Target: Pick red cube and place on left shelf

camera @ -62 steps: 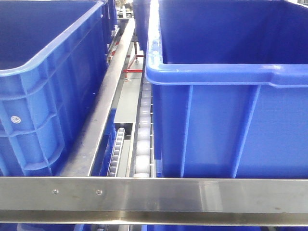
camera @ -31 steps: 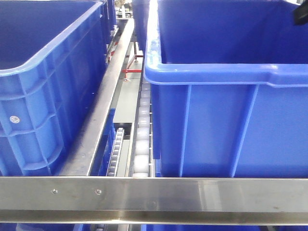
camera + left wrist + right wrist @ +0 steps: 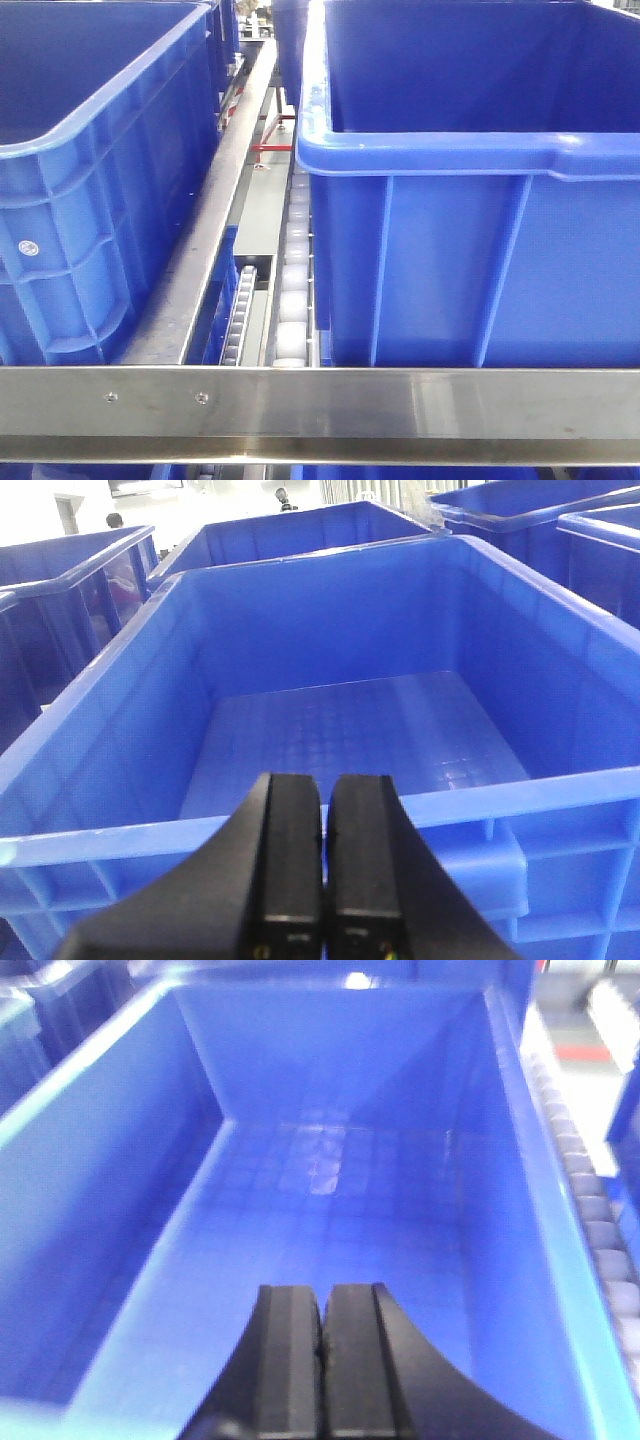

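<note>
Left shelf (image 3: 320,400): steel rack, flat front rail across bottom of front view, 2 screws in it.
Crates, front view: 2 big blue ones on shelf, left crate (image 3: 90,200) & right crate (image 3: 470,240), well apart, gap between.
Roller tracks: 2 seen in the gap; white roller row (image 3: 292,290) just beside right crate, smaller grey wheel row (image 3: 240,310) left of it.
Divider rail (image 3: 215,210): 1 steel strip running back along left crate.
Left gripper (image 3: 323,850): 2 black fingers pressed together, nothing between; hangs over near rim of a blue crate (image 3: 330,730), bare smooth floor.
Other crates, left wrist view: at least 4 more around it, behind & both sides.
Right gripper (image 3: 322,1350): 2 fingers closed tight, nothing held; over inside of another blue crate (image 3: 330,1180), view blurry.
Rollers, right wrist view: 1 row (image 3: 590,1180) along the crate's right side.
Red cube: not seen in any view; cannot tell where it is.
</note>
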Available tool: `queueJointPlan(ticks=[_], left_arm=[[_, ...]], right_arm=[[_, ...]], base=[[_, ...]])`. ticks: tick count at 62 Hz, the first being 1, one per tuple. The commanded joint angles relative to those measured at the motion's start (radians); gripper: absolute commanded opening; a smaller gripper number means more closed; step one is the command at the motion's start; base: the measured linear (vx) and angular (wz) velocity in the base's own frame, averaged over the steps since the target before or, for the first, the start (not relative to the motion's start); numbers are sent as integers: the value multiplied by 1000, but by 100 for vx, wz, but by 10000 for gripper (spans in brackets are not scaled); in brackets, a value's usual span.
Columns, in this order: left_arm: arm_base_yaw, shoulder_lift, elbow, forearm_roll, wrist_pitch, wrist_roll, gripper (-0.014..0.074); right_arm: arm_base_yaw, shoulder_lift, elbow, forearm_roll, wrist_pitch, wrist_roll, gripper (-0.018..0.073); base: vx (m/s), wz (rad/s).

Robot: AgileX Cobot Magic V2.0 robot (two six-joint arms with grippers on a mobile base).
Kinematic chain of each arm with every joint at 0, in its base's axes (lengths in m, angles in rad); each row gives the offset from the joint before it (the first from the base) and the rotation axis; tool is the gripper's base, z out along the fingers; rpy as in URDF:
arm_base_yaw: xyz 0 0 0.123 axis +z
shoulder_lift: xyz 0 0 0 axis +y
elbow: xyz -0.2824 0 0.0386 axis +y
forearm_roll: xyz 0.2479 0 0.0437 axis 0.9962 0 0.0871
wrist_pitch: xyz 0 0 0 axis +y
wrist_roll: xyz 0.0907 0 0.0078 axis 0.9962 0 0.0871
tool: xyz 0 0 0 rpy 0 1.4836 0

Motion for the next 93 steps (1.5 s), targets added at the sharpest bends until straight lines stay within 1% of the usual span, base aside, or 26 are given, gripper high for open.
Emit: queueJointPlan(ticks=[1, 26, 41, 55, 68, 73, 77, 93], left_arm=[[-1, 8, 22, -10, -83, 1, 106], [-1, 8, 22, -10, -83, 1, 106], [-1, 8, 22, -10, -83, 1, 106], [-1, 8, 22, -10, -83, 1, 106], [-1, 8, 22, -10, -83, 1, 106], [-1, 8, 22, -10, -83, 1, 106], [-1, 8, 22, -10, -83, 1, 106], [-1, 8, 22, -10, -83, 1, 106]], right_arm=[[-4, -54, -18, 0, -39, -8, 66], [-4, -78, -12, 0, -27, -8, 66], [-4, -89, -6, 0, -52, -8, 66], [-12, -227, 125, 0, -53, -8, 66], [-61, -394, 275, 12, -66, -7, 66], [-86, -390, 320, 25, -112, -7, 66], [-90, -390, 345, 29, -137, -7, 66], [-90, -390, 344, 29, -124, -7, 66]], base=[[0, 0], [0, 0], [0, 0], [0, 0], [0, 0], [0, 0], [0, 0], [1, 5]])
